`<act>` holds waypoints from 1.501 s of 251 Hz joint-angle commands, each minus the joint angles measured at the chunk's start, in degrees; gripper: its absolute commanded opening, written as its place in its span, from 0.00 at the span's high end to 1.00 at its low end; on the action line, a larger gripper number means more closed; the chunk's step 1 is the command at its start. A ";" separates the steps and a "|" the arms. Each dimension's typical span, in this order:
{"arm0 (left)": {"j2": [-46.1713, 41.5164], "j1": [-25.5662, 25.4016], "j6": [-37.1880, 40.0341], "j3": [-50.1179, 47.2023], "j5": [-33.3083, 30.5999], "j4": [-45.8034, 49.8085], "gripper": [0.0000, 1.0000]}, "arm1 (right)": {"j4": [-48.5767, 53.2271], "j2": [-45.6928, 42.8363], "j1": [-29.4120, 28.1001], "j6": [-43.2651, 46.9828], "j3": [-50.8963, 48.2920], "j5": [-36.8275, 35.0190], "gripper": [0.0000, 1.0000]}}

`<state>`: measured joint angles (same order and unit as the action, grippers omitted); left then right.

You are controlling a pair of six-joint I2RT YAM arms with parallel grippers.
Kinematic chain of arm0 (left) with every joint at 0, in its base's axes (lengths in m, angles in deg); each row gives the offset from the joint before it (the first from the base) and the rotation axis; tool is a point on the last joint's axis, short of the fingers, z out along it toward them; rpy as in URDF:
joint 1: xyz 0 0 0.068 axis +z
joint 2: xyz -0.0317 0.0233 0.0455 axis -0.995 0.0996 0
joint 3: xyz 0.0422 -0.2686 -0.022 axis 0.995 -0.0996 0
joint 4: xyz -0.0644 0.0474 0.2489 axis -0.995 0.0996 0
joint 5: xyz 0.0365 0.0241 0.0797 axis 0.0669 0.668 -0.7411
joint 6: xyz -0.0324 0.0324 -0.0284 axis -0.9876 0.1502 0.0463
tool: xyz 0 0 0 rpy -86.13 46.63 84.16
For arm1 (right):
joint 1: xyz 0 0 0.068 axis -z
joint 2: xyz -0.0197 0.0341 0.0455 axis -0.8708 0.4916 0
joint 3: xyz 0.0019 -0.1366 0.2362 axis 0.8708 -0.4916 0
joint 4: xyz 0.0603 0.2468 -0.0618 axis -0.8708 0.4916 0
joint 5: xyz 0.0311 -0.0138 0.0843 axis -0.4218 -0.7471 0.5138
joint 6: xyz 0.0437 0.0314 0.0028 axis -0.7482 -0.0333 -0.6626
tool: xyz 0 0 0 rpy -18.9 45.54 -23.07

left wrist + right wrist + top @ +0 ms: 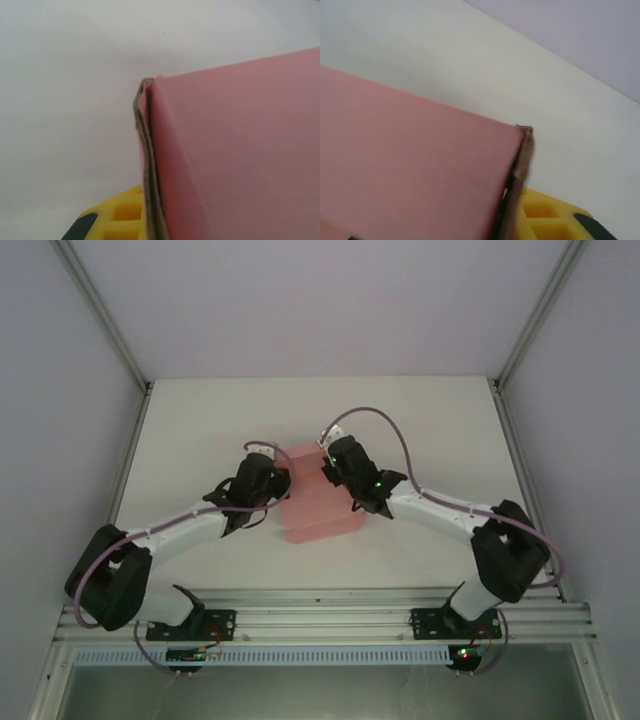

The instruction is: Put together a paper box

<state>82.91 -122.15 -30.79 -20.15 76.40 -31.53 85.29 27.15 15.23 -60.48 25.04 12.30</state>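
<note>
Sitting mid-tabletop (200,430), the pink paper box (318,502) lies between the two arms and looks partly folded up. The left gripper (283,480) is at the box's left edge, jaws closed tight on the thin card. In the left wrist view the pink wall (240,150) is close up, its doubled edge running down just beside a yellow finger pad (125,217). The right gripper (332,472) is at the box's far right part, touching it. The right wrist view shows a pink panel (410,165) with its edge right beside a yellow finger pad (545,215). I can't tell if those jaws are clamped or apart.
</note>
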 commanded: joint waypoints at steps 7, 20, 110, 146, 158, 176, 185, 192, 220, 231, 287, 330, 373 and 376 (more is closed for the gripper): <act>-1.51 -1.97 -5.07 4.43 -2.47 5.35 1.00 | 2.76 6.29 1.09 0.07 3.79 -21.02 0.82; -1.79 -1.99 -7.94 5.16 -4.46 7.83 1.00 | 2.81 7.54 1.57 -0.15 4.67 -23.48 0.85; -3.43 1.96 -19.58 6.10 -16.08 24.98 1.00 | 11.98 8.85 8.21 -2.69 6.66 -35.58 0.96; -2.87 2.53 -21.27 7.85 -19.18 30.14 1.00 | 15.91 8.03 9.80 -4.92 6.36 -38.80 0.96; -2.56 2.55 -21.12 8.19 -18.88 30.35 1.00 | 15.32 7.13 10.07 -5.38 5.50 -35.14 0.96; -2.15 2.54 -17.84 7.74 -16.21 25.87 1.00 | 9.96 4.37 9.68 -4.79 1.84 -23.20 0.90; -2.10 2.54 -15.70 7.31 -13.53 22.72 1.00 | 5.78 2.68 9.16 -3.74 -0.60 -15.14 0.85; -1.95 2.58 -14.10 6.99 -11.21 20.10 1.00 | 2.05 1.48 8.67 -2.57 -2.37 -9.21 0.82; -1.06 2.24 -9.40 6.36 -4.26 13.33 1.00 | -6.85 -2.23 6.44 -2.20 -7.71 11.21 0.49; -0.52 2.18 -7.88 6.50 -2.83 12.47 1.00 | -8.58 -3.61 6.20 -2.25 -9.07 19.86 0.33; 0.54 2.19 -4.13 8.63 -1.49 14.55 1.00 | -18.89 -13.82 6.70 -5.32 -17.36 47.02 0.00; 1.03 2.27 3.40 10.37 1.64 16.32 1.00 | -20.93 -23.17 7.14 -9.20 -22.36 38.70 0.00; 7.13 2.65 25.58 23.37 7.33 32.15 1.00 | -9.28 -29.59 11.34 -15.57 -22.35 25.83 0.00; 7.61 2.62 27.30 24.26 7.30 33.05 1.00 | -8.49 -29.98 11.76 -16.22 -22.40 25.29 0.00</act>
<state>87.02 -119.83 -21.64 -5.59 79.63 -9.49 69.46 0.51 23.82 -70.10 3.21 46.74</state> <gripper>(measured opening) 0.088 0.998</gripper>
